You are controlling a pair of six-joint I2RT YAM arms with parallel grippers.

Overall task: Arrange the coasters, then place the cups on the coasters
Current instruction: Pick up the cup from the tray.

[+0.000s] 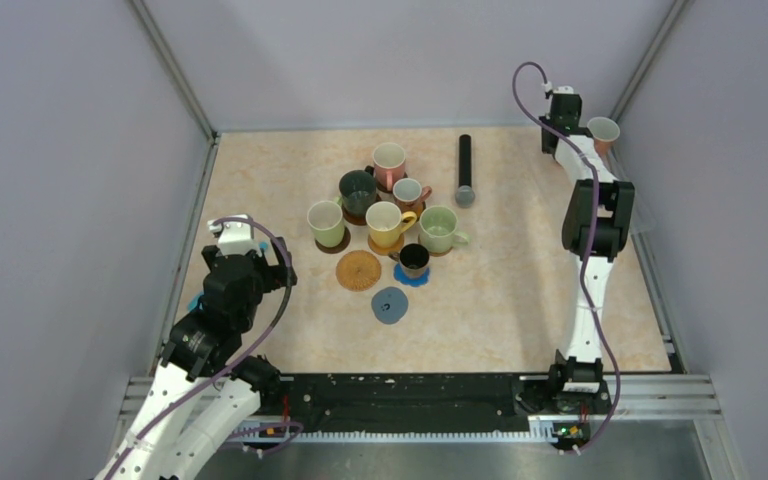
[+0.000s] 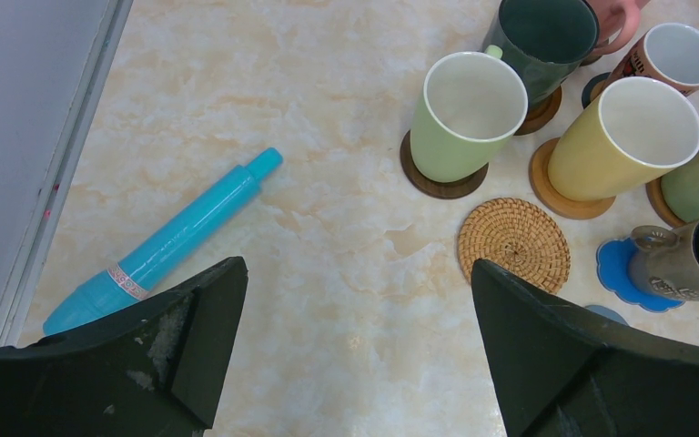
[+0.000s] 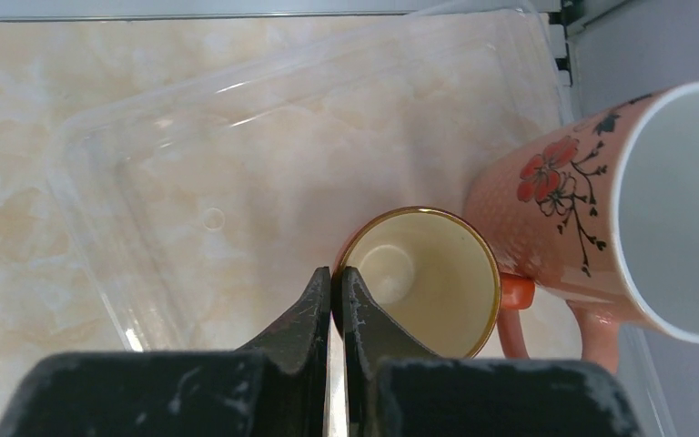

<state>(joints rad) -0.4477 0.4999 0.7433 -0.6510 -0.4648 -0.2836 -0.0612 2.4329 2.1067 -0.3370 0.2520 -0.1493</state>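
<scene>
Seen from overhead, seven mugs stand bunched together mid-table (image 1: pixel 520 300): a pink mug (image 1: pixel 389 160), a dark green mug (image 1: pixel 357 190), a small patterned mug (image 1: pixel 410 192), a left pale green mug (image 1: pixel 326 222), a yellow mug (image 1: pixel 387 222), a right pale green mug (image 1: pixel 440 228) and a dark brown mug (image 1: pixel 414 260). An eighth, a floral pink mug (image 1: pixel 603 132), is in the far right corner. A black cylinder (image 1: pixel 465 165) lies beside the group.

Only the right wrist view shows a ninth mug, a small orange cup (image 3: pixel 428 273), in a clear plastic tray (image 3: pixel 82 150) just beside the tilted floral mug. The right gripper (image 3: pixel 337 278) is pinched closed on its rim, one finger inside and one outside.

Only the left wrist view clearly shows a teal pen (image 2: pixel 168 241) lying flat. The left gripper (image 2: pixel 357 273) hangs wide apart over the bare tabletop, holding nothing.

That view shows eight coasters. Two are bare: a woven coaster (image 2: pixel 514 244) and a grey-blue coaster (image 1: pixel 390 305). Six carry mugs, among them the blue flower-shaped coaster (image 2: pixel 612 266) under the dark brown mug. The pink mug's base is hidden.
</scene>
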